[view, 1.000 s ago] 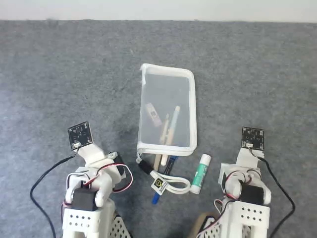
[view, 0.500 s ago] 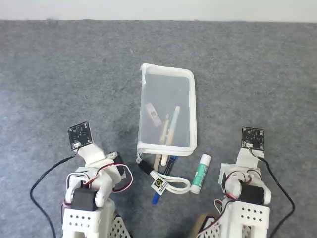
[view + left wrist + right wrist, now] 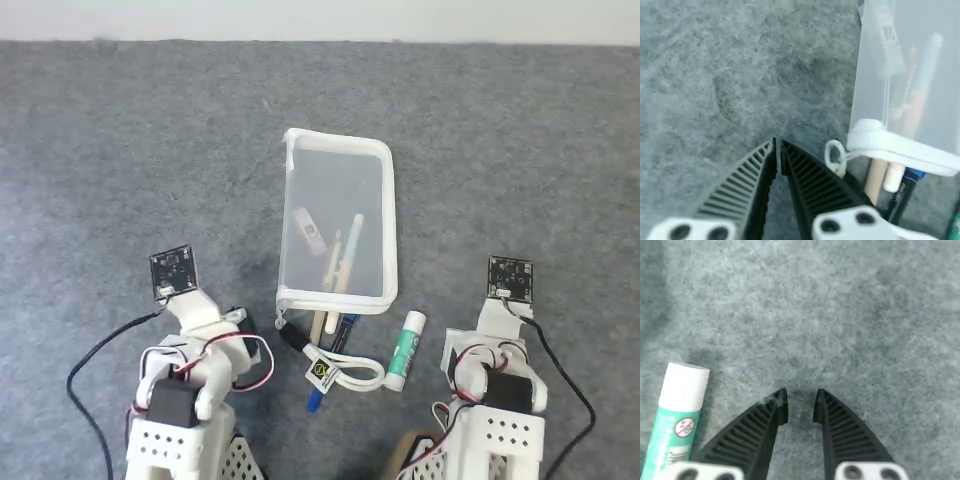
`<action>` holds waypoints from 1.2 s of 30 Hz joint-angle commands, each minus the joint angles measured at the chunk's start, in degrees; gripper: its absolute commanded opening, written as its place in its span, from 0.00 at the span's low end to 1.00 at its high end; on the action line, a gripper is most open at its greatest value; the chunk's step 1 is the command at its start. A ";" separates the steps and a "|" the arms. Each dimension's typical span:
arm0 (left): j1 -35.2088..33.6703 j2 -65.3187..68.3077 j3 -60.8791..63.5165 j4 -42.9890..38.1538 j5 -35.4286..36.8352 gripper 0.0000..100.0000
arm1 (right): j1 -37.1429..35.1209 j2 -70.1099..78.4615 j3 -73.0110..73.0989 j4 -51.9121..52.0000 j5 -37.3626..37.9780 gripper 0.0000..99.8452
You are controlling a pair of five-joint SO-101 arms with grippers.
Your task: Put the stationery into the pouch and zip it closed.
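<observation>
pouch (image 3: 338,200) mid scene, clear, near end open, pens (image 3: 335,325) poking out of it | glue stick (image 3: 406,349) on grey mat (image 3: 120,150) just right of pens, outside pouch | L gripper (image 3: 778,145) by pouch's near-left corner, fingers almost together, empty | R gripper (image 3: 801,399) right of glue stick, fingers a bit apart, empty

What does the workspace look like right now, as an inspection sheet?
Surface: grey felt table cover, flat.
Job's things: translucent white zip pouch, open end toward the arms, pens poking out; green-and-white glue stick lying outside beside it.
Clutter: white tagged strap loop by the pens.
Grippers: left gripper shut, empty, by the pouch's white ring; right gripper open, empty, by the glue stick.
Cables: black cable beside each arm base.
Surroundings: pale wall strip behind the table.
</observation>
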 commanded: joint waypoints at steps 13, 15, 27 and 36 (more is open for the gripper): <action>0.44 -1.14 -3.91 -1.58 0.26 0.02 | -0.22 0.48 -1.32 0.48 -0.35 0.11; 0.00 -1.14 -4.79 -1.76 0.26 0.02 | -0.04 0.48 -1.32 0.31 -0.44 0.11; -3.43 -1.14 -9.71 -1.85 -4.92 0.01 | -0.31 0.48 -7.91 -0.75 -0.18 0.11; -4.92 -1.14 -14.81 -1.85 -24.44 0.01 | -0.04 0.48 -15.30 -0.22 -0.18 0.11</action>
